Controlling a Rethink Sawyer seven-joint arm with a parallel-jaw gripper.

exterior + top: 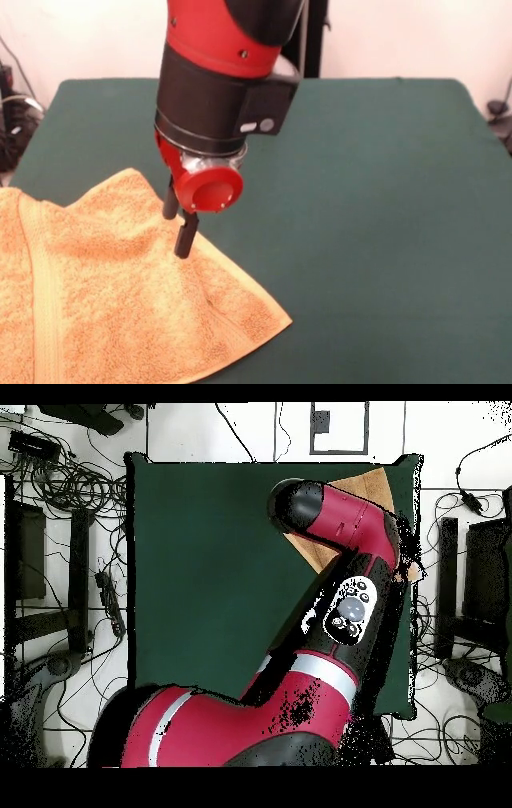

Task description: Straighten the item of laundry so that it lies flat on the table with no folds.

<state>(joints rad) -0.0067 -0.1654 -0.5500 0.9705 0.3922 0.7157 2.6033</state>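
The pincer point(179, 226) is held low over the towel point(120, 296), its two black fingers point(185, 236) fully open; no cloth is pinched between them. The towel is spread below and beside the pincer at the table's point(376, 208) edge, creased in a ridge beneath the tips.

One towel point(120, 296) lay on one green table point(376, 208), at the table's corner. One red and black arm point(224, 64) stood over the table, and it carried one gripper point(178, 226) with two black fingers point(186, 236), both above the towel. On the towel one woven band point(44, 296) showed, near the edge farthest from the gripper. In the overhead view there was likewise one arm over one table.
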